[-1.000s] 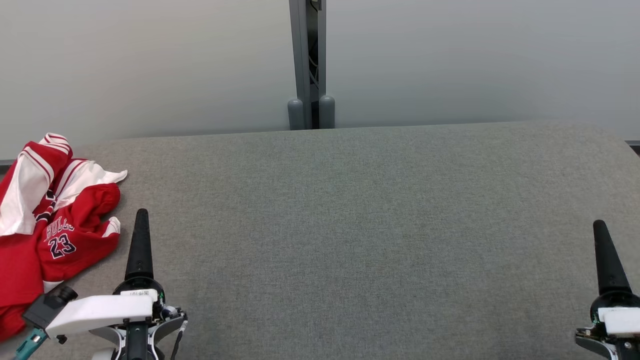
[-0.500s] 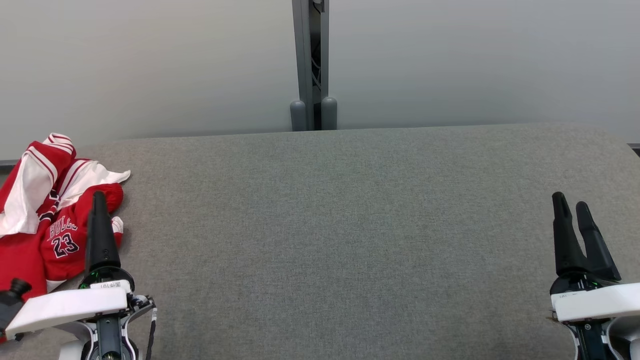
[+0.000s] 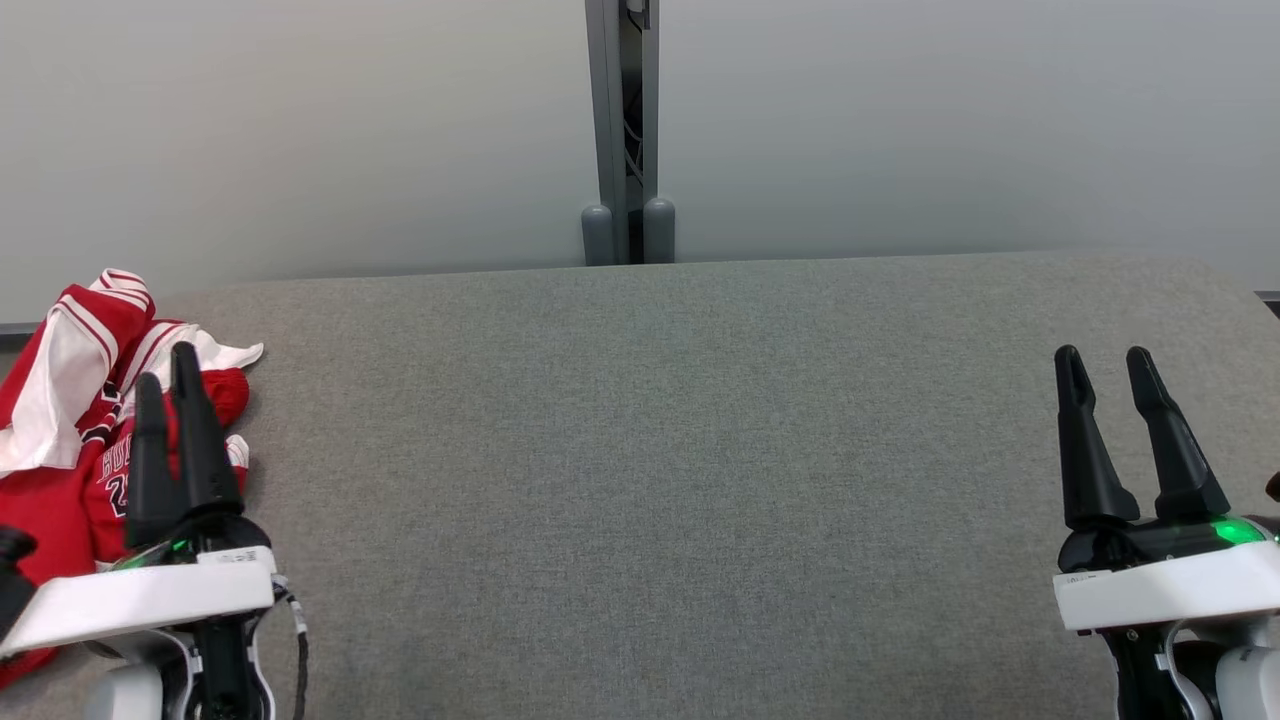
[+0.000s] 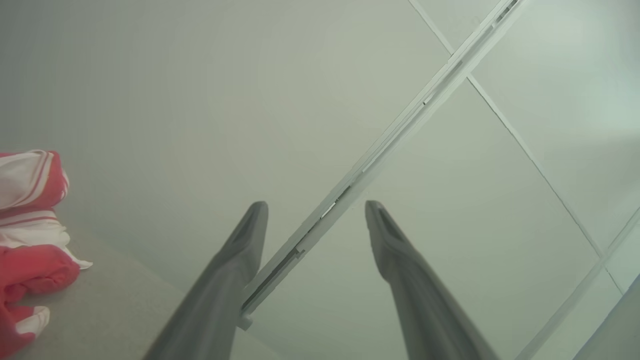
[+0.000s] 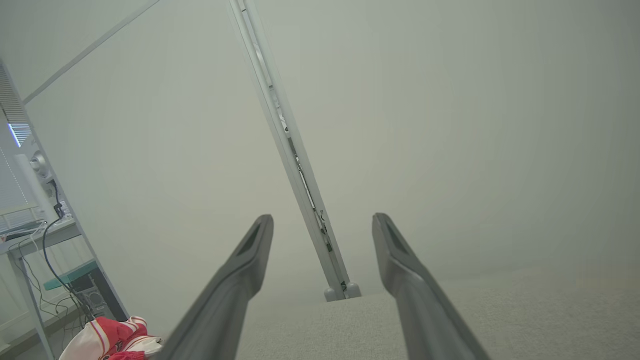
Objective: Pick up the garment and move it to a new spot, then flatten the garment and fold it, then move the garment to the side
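On the crumpled red and white garment (image 3: 55, 420) you can read only "HU" and a "2" in dark print; the rest sits behind the left gripper (image 3: 166, 363). A second ago the whole "23" was in the clear. The white labels at the base of each gripper are too small to read. The garment lies at the left end of the grey bench (image 3: 640, 480). Since that earlier frame the left gripper has come off the bare bench and now stands over the garment's right edge, its jaws apart and holding nothing. The right gripper (image 3: 1102, 352) has moved up and inward from the lower right corner, jaws also apart and empty.
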### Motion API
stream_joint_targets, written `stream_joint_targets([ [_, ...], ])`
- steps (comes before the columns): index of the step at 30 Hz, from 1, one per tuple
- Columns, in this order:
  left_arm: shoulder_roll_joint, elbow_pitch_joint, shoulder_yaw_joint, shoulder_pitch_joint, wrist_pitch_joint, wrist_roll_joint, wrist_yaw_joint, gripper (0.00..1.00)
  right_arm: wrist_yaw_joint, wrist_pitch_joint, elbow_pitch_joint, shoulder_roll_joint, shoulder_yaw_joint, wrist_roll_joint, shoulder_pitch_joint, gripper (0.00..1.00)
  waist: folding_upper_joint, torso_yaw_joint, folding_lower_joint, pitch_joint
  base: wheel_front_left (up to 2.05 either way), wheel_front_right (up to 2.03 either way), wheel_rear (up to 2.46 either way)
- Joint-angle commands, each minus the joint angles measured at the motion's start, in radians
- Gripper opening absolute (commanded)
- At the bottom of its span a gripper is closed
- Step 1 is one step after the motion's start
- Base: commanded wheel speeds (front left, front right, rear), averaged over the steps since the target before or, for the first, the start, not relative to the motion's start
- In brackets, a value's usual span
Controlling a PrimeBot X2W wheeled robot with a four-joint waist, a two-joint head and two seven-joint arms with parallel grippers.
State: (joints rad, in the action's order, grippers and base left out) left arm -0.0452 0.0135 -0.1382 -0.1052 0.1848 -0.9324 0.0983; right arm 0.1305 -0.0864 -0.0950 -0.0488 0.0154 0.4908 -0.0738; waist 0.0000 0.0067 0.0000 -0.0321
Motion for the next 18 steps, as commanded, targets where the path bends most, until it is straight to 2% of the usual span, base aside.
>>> stream_joint_targets([
  [1,-0.004,-0.039,0.026,0.004,0.006,0.068,-0.02,1.0,0.0,-0.016,-0.023,-0.009,-0.007,-0.042,-0.022,1.0,0.0,0.0,0.0,-0.001,0.0,0.0,0.0],
  [7,-0.005,-0.085,0.112,0.03,0.015,0.224,-0.101,1.0,0.0,-0.037,-0.029,-0.004,-0.028,-0.083,-0.028,1.0,0.0,0.001,0.0,-0.003,0.0,0.0,0.0],
  [8,-0.005,-0.085,0.112,0.03,0.015,0.224,-0.101,1.0,0.0,-0.037,-0.029,-0.004,-0.028,-0.083,-0.028,1.0,0.0,0.001,0.0,-0.003,0.0,0.0,0.0],
  [11,-0.005,-0.087,0.153,0.047,0.02,0.295,-0.137,1.0,0.0,-0.046,-0.026,-0.003,-0.031,-0.116,-0.032,1.0,0.0,0.001,0.0,-0.004,0.0,0.0,0.0],
  [15,-0.005,-0.069,0.225,0.064,0.027,0.42,-0.165,1.0,0.0,-0.063,0.017,0.0,-0.025,-0.18,-0.008,1.0,0.0,0.003,0.0,-0.01,0.0,0.0,0.0],
  [18,-0.006,-0.06,0.249,0.076,0.031,0.457,-0.196,1.0,0.0,-0.073,0.062,0.0,-0.03,-0.197,-0.002,1.0,0.0,0.002,0.0,-0.014,0.0,0.0,0.0],
])
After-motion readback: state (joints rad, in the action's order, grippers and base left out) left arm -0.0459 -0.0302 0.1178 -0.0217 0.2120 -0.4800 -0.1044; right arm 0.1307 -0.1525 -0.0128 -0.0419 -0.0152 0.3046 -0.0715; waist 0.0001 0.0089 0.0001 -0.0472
